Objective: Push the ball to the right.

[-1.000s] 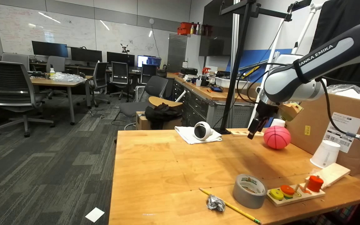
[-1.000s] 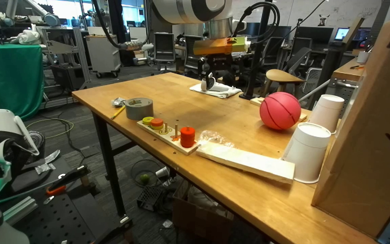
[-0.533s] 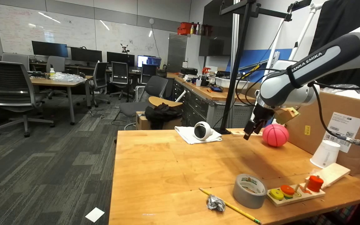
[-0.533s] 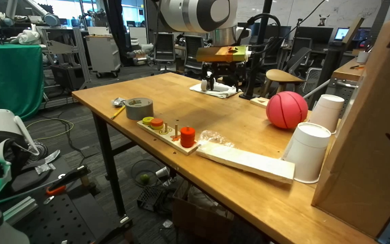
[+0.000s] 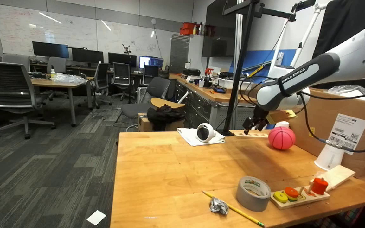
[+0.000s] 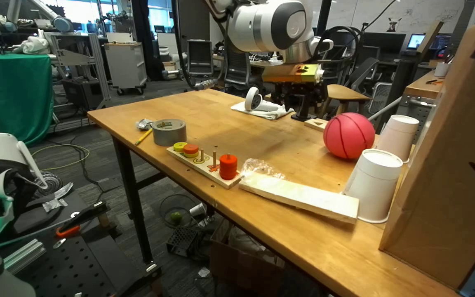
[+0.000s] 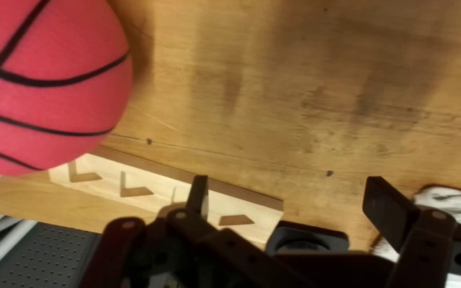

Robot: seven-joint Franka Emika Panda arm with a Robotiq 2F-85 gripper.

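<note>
Pinkish red with curving black lines, the ball (image 7: 50,96) shows at upper left of the wrist frame; the hand (image 7: 288,196), along the bottom, is mostly black. In an exterior view the surface (image 5: 157,167) is honey-brown with darker grain. Toward the lower right, the tape roll (image 5: 250,200) is grey, the pencil (image 5: 246,215) yellow, the crumpled wad (image 5: 219,205) silver, and the pale wooden peg board (image 5: 310,198) carries yellow, orange and red rings (image 5: 291,192). At far right, a white label (image 5: 347,131) with black bars marks the brown box (image 5: 328,110). Plain green cloth (image 6: 12,95) shows at upper left in an exterior view.
</note>
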